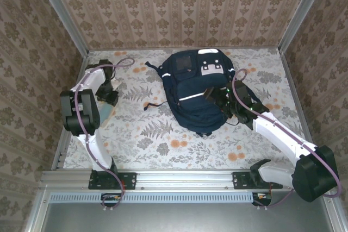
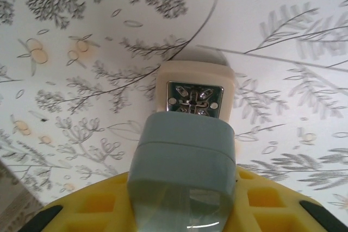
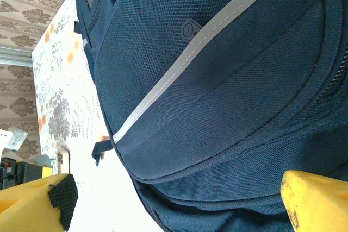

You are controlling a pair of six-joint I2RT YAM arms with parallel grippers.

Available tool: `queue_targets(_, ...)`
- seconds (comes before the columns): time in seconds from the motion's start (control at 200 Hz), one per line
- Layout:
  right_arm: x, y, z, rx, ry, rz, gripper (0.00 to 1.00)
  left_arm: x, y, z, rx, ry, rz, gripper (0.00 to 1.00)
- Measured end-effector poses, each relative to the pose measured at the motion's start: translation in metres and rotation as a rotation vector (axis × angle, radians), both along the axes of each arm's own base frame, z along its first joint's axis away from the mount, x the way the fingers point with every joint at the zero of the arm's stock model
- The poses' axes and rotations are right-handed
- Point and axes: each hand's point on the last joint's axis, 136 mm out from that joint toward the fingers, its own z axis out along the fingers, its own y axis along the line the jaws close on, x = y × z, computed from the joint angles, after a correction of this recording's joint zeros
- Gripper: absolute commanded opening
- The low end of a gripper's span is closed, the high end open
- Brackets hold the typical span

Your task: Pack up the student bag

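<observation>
One student bag (image 1: 190, 93), one grey-blue block (image 2: 185, 156).
At nine o'clock the left fingers (image 2: 103, 205) gripped the block; the right fingers (image 3: 315, 199) gaped at the bag's three-o'clock edge.

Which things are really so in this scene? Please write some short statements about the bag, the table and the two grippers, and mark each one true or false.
1. The student bag lies on the flower-patterned table. True.
2. The student bag is red. False: it is navy blue with pale stripes.
3. The fingers of the right gripper stand wide apart, facing the bag. True.
4. The left gripper is on the bag. False: it is at a small cream and grey object, away from the bag.
</observation>
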Motion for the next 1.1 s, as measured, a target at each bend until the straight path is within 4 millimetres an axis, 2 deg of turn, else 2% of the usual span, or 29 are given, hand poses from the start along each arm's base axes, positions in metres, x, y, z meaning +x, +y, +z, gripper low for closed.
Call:
queue_targets(0.135, -0.001, 0.000, -0.001, -0.004, 0.006, 0.002, 0.98, 0.001, -0.023, 0.006, -0.058, -0.026, 0.020, 0.23)
queue_targets(0.3, -0.004, 0.001, -0.004, -0.014, 0.017, 0.013, 0.98, -0.004, -0.079, 0.015, -0.112, -0.066, 0.016, 0.21)
queue_targets(0.435, -0.006, 0.002, -0.005, -0.020, 0.021, 0.019, 0.97, -0.031, -0.125, 0.013, -0.143, -0.055, 0.004, 0.21)
queue_targets(0.635, -0.007, 0.003, -0.006, -0.029, 0.020, 0.024, 0.97, -0.072, -0.170, 0.004, -0.118, -0.023, -0.019, 0.21)
queue_targets(0.835, -0.007, 0.002, -0.006, -0.040, 0.017, 0.015, 0.97, -0.101, -0.217, 0.002, -0.123, -0.025, -0.070, 0.26)
queue_targets(0.9, -0.007, 0.002, -0.006, -0.040, 0.016, 0.015, 0.97, -0.106, -0.228, 0.002, -0.141, -0.028, -0.065, 0.33)
queue_targets(1.01, -0.008, 0.001, -0.008, -0.048, 0.023, 0.014, 0.94, -0.107, -0.238, 0.002, -0.183, -0.029, -0.030, 0.58)
queue_targets(1.095, -0.012, 0.000, -0.013, -0.075, 0.039, 0.016, 0.92, -0.104, -0.247, 0.003, -0.224, -0.037, -0.031, 0.71)
